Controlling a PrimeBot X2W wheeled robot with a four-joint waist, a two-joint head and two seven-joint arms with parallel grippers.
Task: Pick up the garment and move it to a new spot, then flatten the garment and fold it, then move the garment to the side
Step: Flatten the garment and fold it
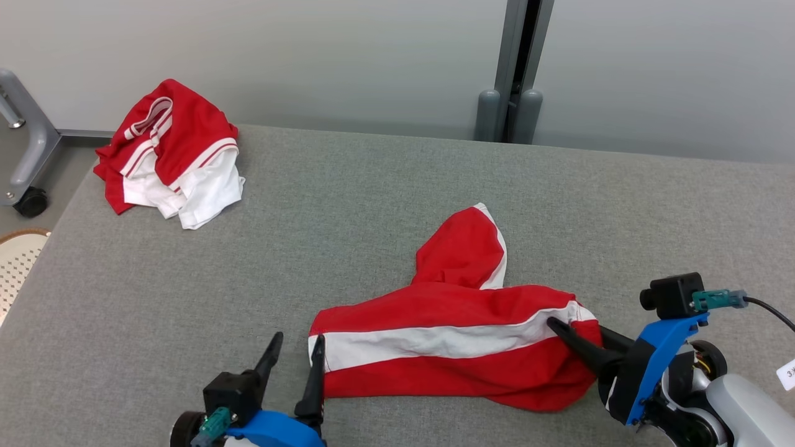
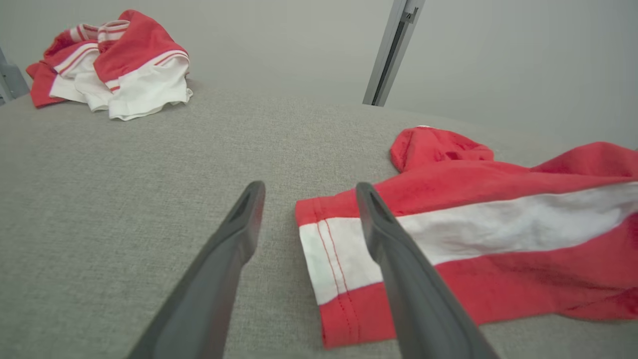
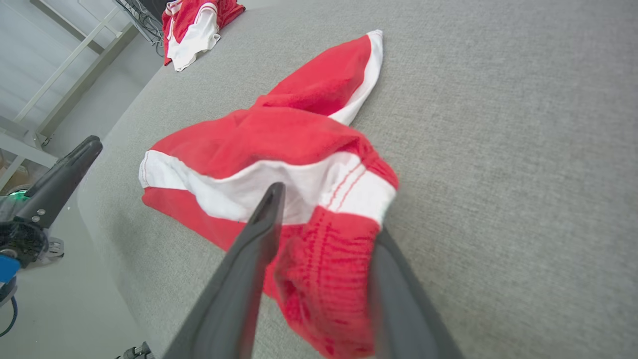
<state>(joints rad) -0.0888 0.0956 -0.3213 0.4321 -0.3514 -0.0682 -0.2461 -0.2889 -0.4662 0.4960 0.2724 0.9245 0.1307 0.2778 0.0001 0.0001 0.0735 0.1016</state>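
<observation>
The garment lies rumpled near 6 o'clock on the tabletop. The right pincer brackets its bunched 3 o'clock end, though I cannot tell whether it is clamped. The left pincer gapes apart over the 9 o'clock hem. Take a deep bite on both ends before lifting, so nothing slips.

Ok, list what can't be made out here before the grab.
1. Right wrist view: whether the right gripper grips the garment; bunched, blurred cloth hides one fingertip.
2. Left wrist view: the garment's far end, cut off by the right edge.
3. Head view: the label, cut by the right edge, unreadable.
4. Head view: how many pieces the far pile holds; its own folds hide that.
</observation>
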